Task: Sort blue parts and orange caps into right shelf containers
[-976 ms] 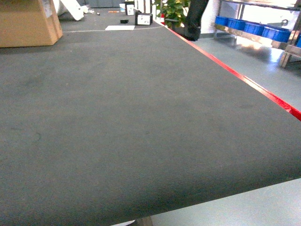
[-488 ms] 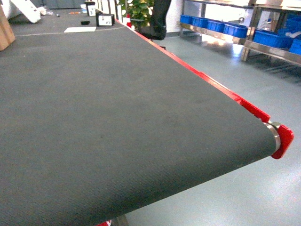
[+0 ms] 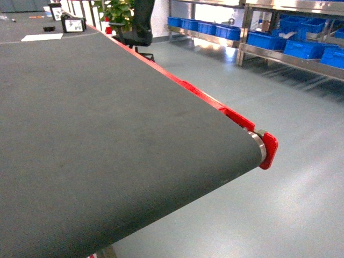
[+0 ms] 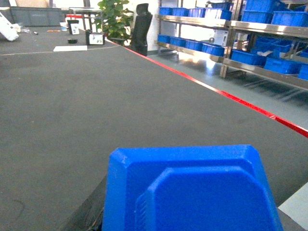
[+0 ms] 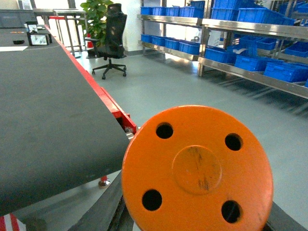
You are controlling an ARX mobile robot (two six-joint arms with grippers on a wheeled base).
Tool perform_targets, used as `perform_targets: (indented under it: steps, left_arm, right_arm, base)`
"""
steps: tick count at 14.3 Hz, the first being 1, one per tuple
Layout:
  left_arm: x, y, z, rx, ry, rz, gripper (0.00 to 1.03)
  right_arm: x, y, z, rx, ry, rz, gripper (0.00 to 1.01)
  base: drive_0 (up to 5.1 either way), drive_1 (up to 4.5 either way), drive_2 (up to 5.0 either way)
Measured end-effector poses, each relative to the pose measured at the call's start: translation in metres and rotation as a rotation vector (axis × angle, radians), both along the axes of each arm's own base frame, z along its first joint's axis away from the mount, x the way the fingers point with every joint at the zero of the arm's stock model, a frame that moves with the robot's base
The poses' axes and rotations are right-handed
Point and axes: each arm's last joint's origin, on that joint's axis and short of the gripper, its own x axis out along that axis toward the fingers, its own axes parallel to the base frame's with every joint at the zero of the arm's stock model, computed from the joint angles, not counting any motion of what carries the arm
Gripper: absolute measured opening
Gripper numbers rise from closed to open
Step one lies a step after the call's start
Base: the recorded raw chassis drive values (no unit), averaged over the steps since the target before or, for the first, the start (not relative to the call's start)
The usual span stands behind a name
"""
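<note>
A blue part (image 4: 192, 192), a chunky angular plastic block, fills the bottom of the left wrist view. My left gripper (image 4: 187, 225) is shut on it, and one dark finger (image 4: 89, 211) shows at its left. An orange cap (image 5: 197, 168), a round disc with holes, fills the right wrist view. My right gripper (image 5: 197, 225) is shut on it, dark fingers (image 5: 103, 211) flanking it. The right shelf containers (image 3: 301, 48), bright blue crates, line steel shelves across the floor; the crates (image 4: 250, 55) (image 5: 284, 70) also show in both wrist views. Neither gripper shows in the head view.
A dark grey conveyor belt (image 3: 107, 134) with a red side rail ends at a red cap (image 3: 269, 150). Grey floor lies between belt and shelves. A black office chair (image 3: 141, 24) and a potted plant (image 3: 115, 11) stand at the far side. A small box (image 3: 73, 24) sits far back on the belt.
The head view has swung to the right. The cardboard box has left the view, the belt's end and red cap have come in, and the shelves with blue crates look nearer.
</note>
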Motion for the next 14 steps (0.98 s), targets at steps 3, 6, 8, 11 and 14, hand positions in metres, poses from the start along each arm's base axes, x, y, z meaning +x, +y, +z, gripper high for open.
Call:
perform_targets:
  steps: [3, 6, 8, 11, 14]
  left_arm:
    - [0.0, 0.0, 0.0, 0.0, 0.0, 0.0, 0.43]
    - [0.0, 0.0, 0.0, 0.0, 0.0, 0.0, 0.43]
    - [0.0, 0.0, 0.0, 0.0, 0.0, 0.0, 0.43]
    - [0.0, 0.0, 0.0, 0.0, 0.0, 0.0, 0.43]
    - [0.0, 0.0, 0.0, 0.0, 0.0, 0.0, 0.43]
  right_arm:
    - [0.0, 0.0, 0.0, 0.0, 0.0, 0.0, 0.43]
    - [0.0, 0.0, 0.0, 0.0, 0.0, 0.0, 0.43]
    - [0.0, 0.0, 0.0, 0.0, 0.0, 0.0, 0.43]
    - [0.0, 0.0, 0.0, 0.0, 0.0, 0.0, 0.43]
    - [0.0, 0.0, 0.0, 0.0, 0.0, 0.0, 0.43]
  base:
    - [-1.7, -1.74, -1.7]
    - [-1.5, -1.5, -1.5]
    - [-1.6, -1.61, -1.6]
    - [-1.6, -1.59, -1.6]
    - [-1.6, -1.55, -1.6]
